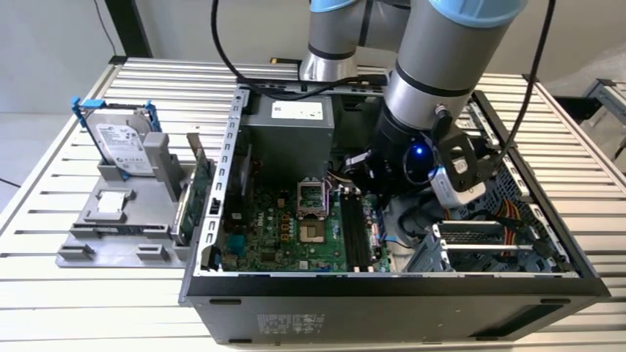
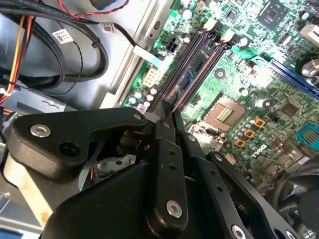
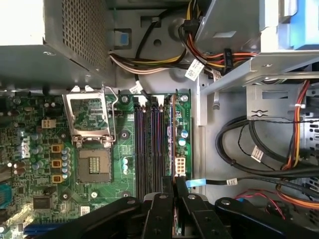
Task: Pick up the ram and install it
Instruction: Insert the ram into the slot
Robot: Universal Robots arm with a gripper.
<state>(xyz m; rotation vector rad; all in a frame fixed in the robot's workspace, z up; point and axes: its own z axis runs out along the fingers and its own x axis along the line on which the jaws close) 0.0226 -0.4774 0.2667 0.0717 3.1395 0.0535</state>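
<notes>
The ram point(image 2: 198, 67) is a thin blue stick seen edge-on, lying along the memory slot nearest the case's metal wall on the green motherboard point(image 1: 284, 235). The first wrist view shows the ram point(image 3: 172, 130) beside the empty dark slots point(image 3: 147, 144). My gripper point(image 2: 167, 113) is down inside the open computer case point(image 1: 391, 293), and its black fingers point(image 3: 160, 209) are drawn close together on the near end of the stick. In the exterior view the wrist and its camera housing point(image 1: 459, 172) hide the fingertips above the slots point(image 1: 354, 231).
Cable bundles point(image 3: 259, 149) and a drive cage point(image 1: 489, 242) crowd the case on the exterior view's right. The CPU socket point(image 3: 92, 164) lies beside the slots. Outside the case, a grey holder point(image 1: 117, 220) carries a hard drive point(image 1: 122, 143) and a green card point(image 1: 199, 191).
</notes>
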